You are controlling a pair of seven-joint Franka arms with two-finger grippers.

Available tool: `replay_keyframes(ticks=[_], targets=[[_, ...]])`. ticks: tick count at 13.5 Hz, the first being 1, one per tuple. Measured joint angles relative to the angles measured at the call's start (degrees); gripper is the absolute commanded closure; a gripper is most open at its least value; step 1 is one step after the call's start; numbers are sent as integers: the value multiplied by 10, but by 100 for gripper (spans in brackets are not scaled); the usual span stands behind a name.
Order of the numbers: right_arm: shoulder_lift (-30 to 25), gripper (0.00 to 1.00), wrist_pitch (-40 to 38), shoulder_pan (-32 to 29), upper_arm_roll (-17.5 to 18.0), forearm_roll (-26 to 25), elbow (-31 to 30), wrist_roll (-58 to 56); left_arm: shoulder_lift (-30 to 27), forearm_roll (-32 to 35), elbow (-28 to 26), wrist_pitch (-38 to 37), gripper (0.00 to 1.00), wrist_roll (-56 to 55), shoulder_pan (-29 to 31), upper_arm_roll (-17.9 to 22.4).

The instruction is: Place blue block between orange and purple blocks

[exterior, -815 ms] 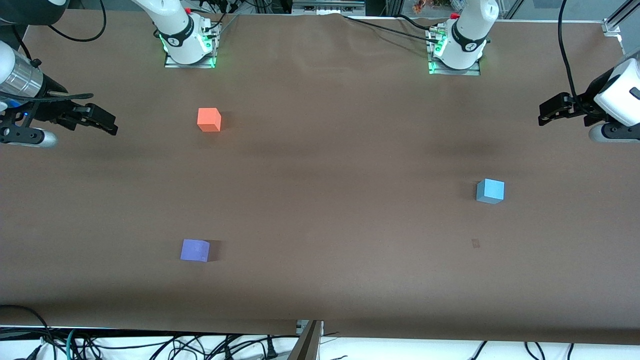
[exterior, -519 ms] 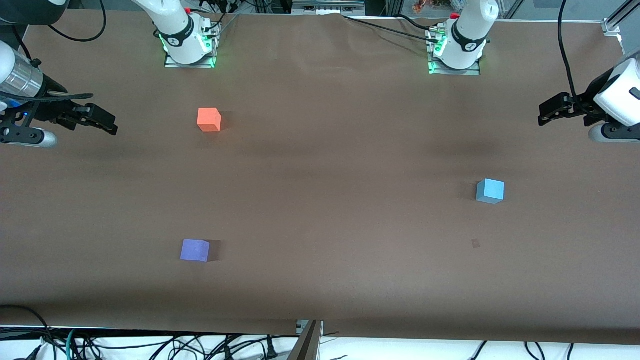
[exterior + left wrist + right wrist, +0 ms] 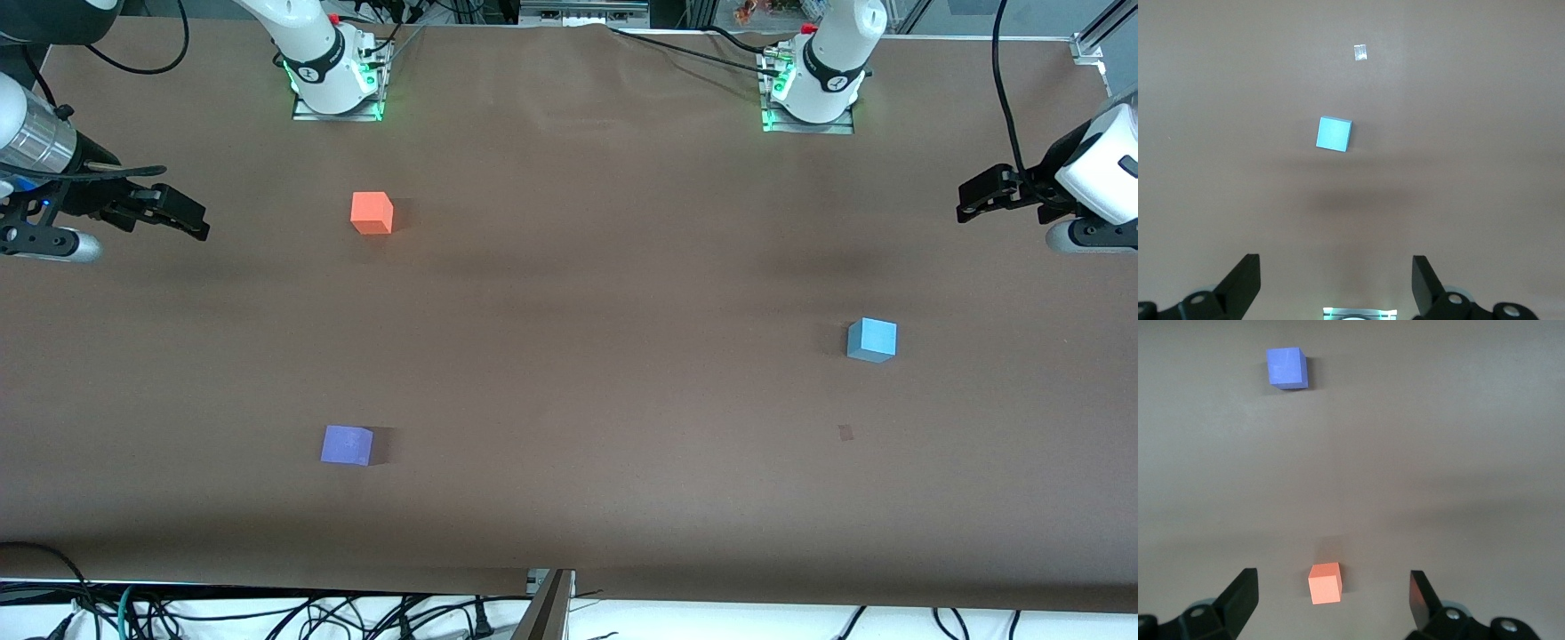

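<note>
Fingers (image 3: 1245, 283) of both grippers stand spread apart and hold nothing, the left gripper (image 3: 969, 197) up over the left arm's end of the table (image 3: 587, 373) and the right gripper (image 3: 191, 222) over the right arm's end. Blue block (image 3: 872, 340) sits alone toward the left arm's end, well apart from the others. Orange block (image 3: 372, 213) and purple block (image 3: 347, 445) lie toward the right arm's end, purple nearer the front camera, with bare table between them.

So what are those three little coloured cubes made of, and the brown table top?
The blue block, orange block and purple block look like foam: matte, plain faces with no glare, though painted wood is possible. The table cover looks like brown paper or thin sheeting, with a faint wrinkle.
</note>
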Motion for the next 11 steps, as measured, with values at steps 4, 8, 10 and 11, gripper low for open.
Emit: replay_keyframes(ticks=[4, 8, 10, 11], targets=[[0, 0, 0, 0, 0, 0, 0, 0, 2, 0, 0, -2, 0, 0, 0, 0], [0, 0, 0, 0, 0, 0, 0, 0, 26, 0, 0, -8, 0, 0, 0, 0], [0, 0, 0, 0, 0, 0, 0, 0, 33, 0, 0, -14, 0, 0, 0, 0], [0, 0, 0, 0, 0, 0, 0, 0, 38, 0, -1, -17, 0, 1, 1, 1]])
